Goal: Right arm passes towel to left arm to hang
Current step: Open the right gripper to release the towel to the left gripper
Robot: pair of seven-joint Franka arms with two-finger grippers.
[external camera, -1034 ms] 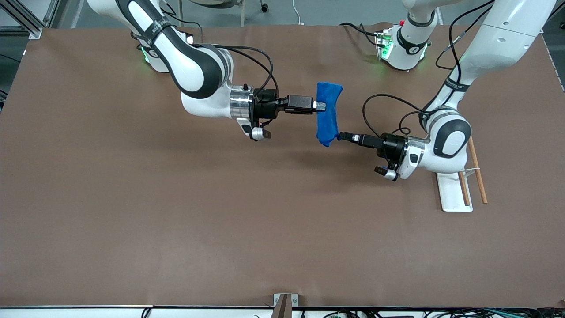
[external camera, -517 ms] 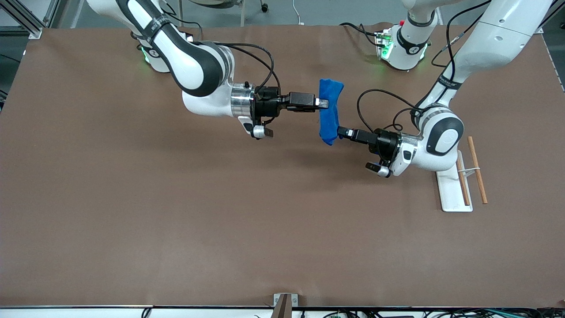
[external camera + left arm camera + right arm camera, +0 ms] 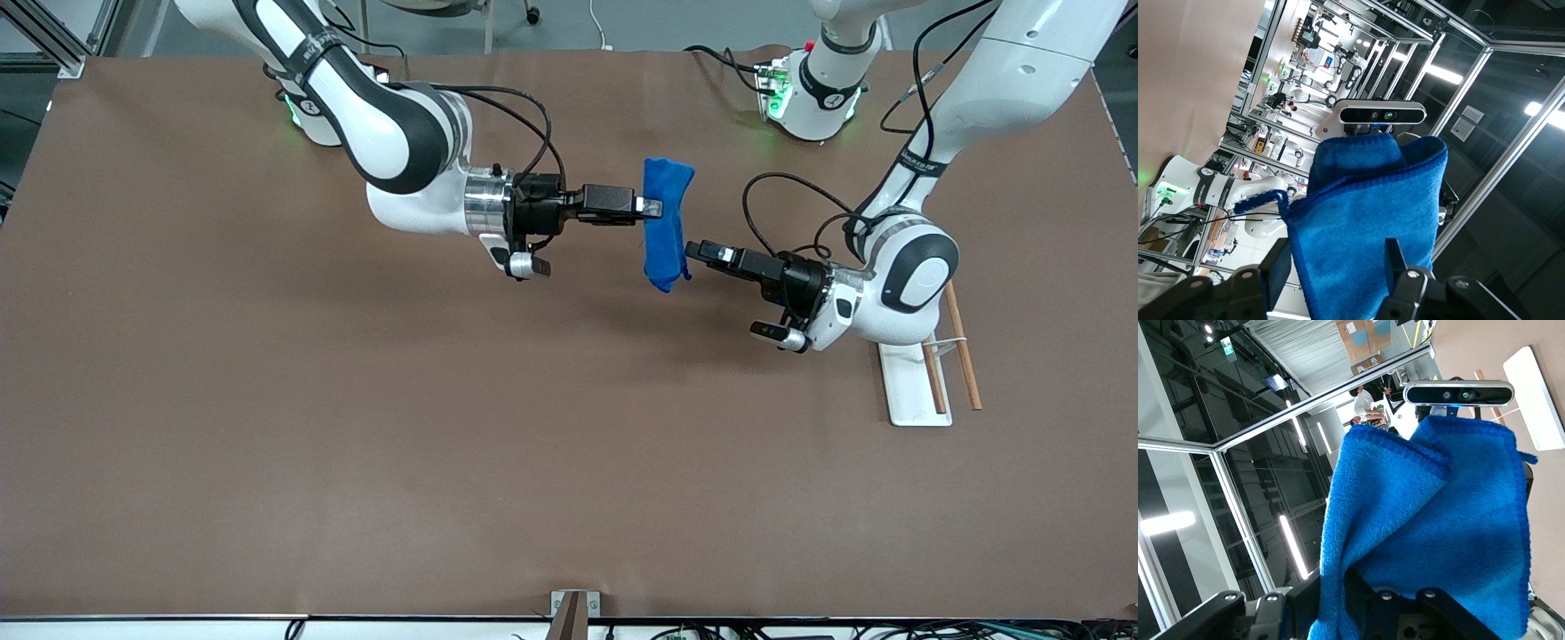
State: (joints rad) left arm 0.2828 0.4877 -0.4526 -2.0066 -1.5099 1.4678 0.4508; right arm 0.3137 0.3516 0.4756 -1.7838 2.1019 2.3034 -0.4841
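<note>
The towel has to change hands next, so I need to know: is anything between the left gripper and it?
Nothing visible. The right gripper holds the towel in the air, and the left gripper sits open right beside its lower part, with only open air between them.

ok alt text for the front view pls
Over the brown table, the right gripper holds a hanging blue towel, shut on it. The left gripper, fingers open, sits just beside the towel's lower end. A white rack with wooden rods lies toward the left arm's end.
</note>
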